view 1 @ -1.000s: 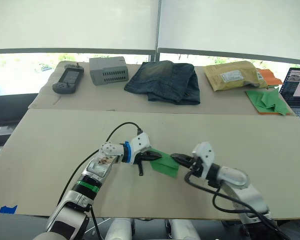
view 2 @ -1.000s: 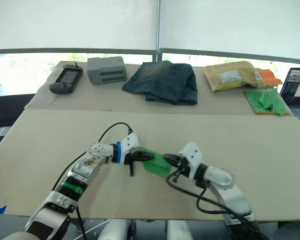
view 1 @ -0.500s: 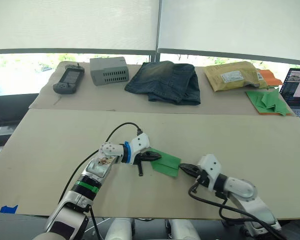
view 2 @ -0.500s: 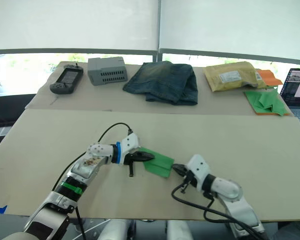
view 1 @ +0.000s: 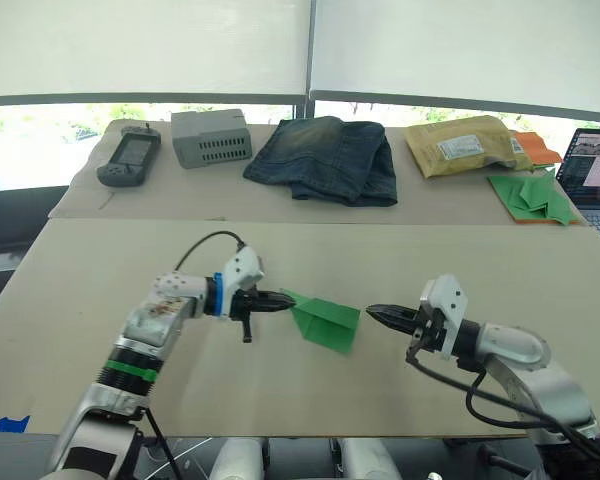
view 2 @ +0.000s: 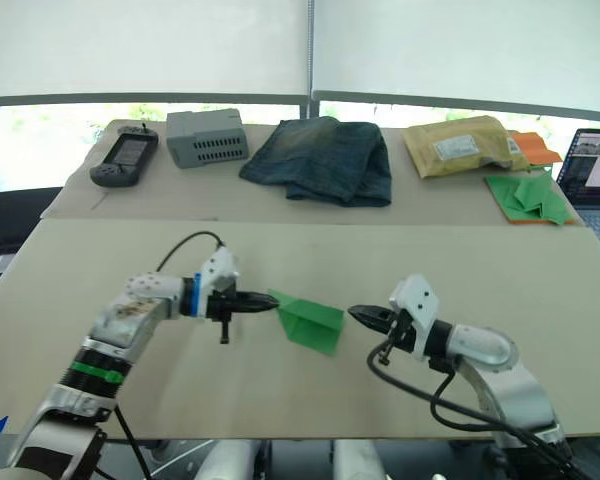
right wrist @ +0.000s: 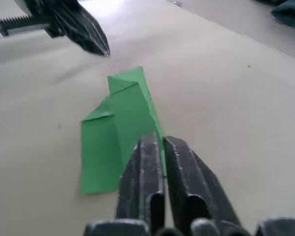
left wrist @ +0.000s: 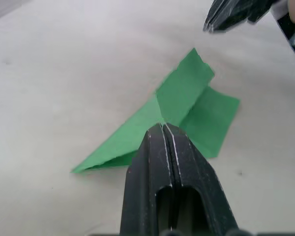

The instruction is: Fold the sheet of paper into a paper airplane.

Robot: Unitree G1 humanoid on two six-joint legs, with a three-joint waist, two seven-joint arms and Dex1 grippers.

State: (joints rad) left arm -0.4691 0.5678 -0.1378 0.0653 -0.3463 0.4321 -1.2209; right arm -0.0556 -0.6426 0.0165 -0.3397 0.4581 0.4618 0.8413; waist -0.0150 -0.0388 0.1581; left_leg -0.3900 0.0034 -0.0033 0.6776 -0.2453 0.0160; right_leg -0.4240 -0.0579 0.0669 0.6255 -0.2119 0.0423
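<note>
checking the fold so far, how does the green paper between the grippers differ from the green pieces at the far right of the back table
The sheet of paper is a single folded piece, alone on the near table; the heap of green pieces holds several, overlapping, beside a laptop. The sheet has one flap raised; the heap lies flatter. Both are bright green, creased paper.

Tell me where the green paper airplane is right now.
The paper airplane lies on the near table, between the left gripper and right gripper.
</note>
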